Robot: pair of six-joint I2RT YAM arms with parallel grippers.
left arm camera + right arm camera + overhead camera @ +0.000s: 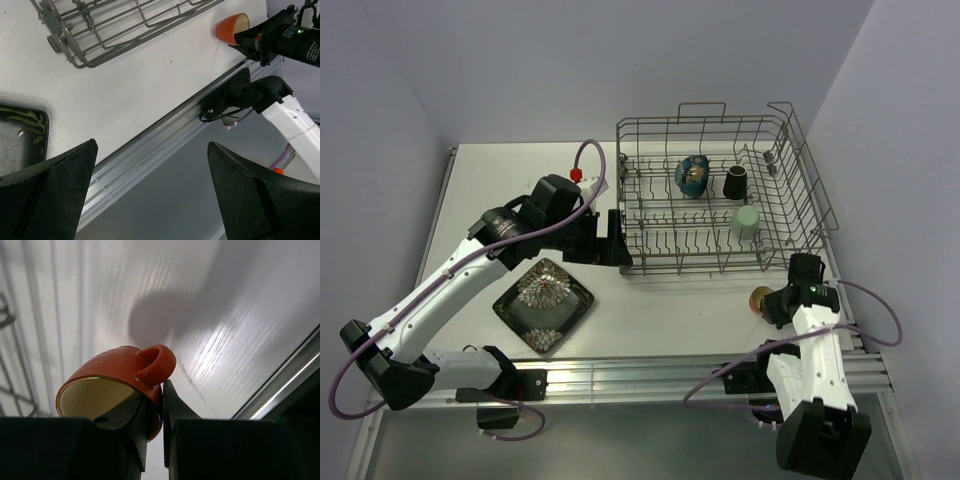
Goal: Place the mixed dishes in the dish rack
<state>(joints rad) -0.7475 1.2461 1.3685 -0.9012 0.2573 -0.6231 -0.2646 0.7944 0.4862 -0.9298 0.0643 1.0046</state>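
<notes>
My right gripper [773,302] is shut on the wall of the small orange cup [760,298], which is upright just above the table, in front of the dish rack's right corner. In the right wrist view one finger is inside the orange cup [115,375] and the other outside under its handle, with my right gripper [161,400] closed. The grey wire dish rack [800,150] holds the dark bowl [692,176], the brown cup [735,182] and the pale green cup [747,221]. The dark square plate [544,305] lies on the table. My left gripper [620,252] is open and empty by the rack's front left corner.
The left wrist view shows my left gripper [151,145] above the table's front metal rail [150,145], with the rack corner [75,60], the plate's edge [25,130], the orange cup [231,28] and the right arm [295,42]. Walls enclose the table at the back and sides.
</notes>
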